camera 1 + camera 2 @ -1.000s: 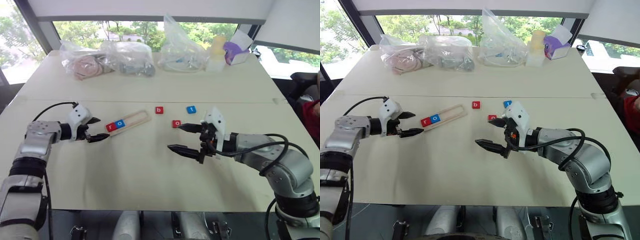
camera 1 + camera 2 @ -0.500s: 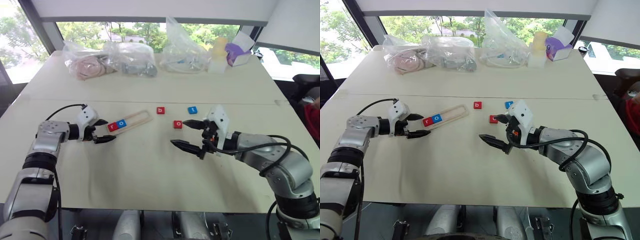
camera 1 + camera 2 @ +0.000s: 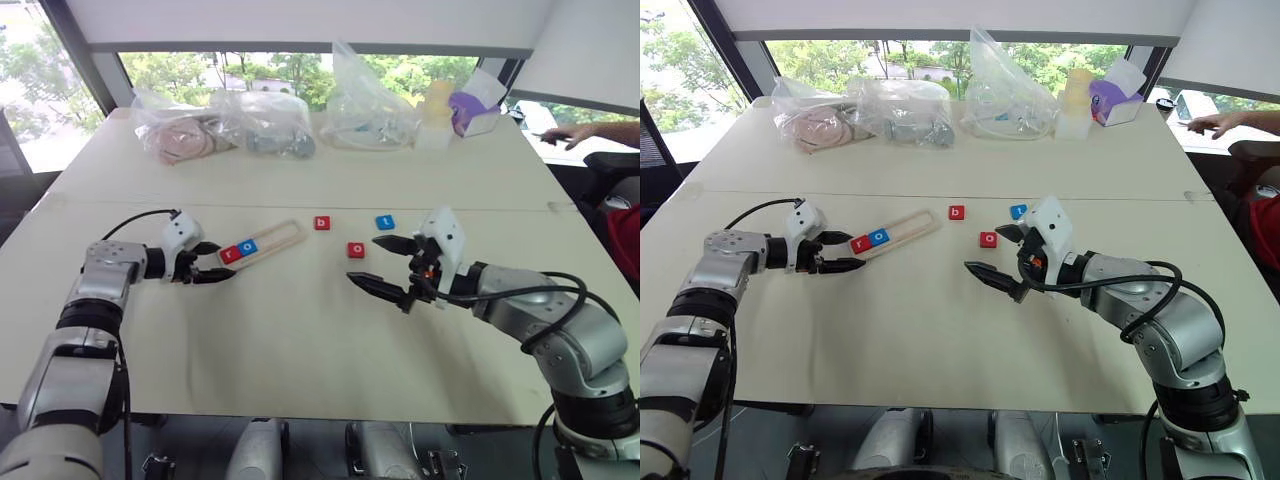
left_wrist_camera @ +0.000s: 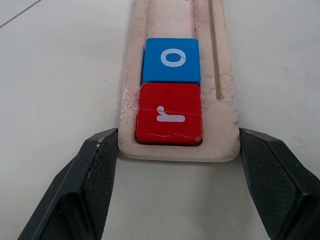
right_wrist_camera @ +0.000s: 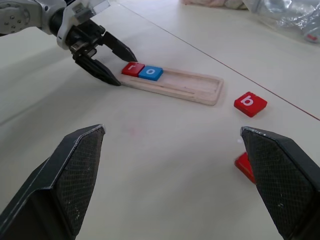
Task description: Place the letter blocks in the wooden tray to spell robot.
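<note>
Wooden tray (image 3: pixel 262 243), long axis running diagonally away rightward, near end clasped by left gripper (image 3: pixel 214 262), right gripper (image 3: pixel 386 267) wide open

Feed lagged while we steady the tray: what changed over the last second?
The left end effector edged in and closed on the wooden tray at its r end, one finger on each side. The right end effector stays open. r and blue o remain in the tray; b, red o and t still lie loose.
</note>
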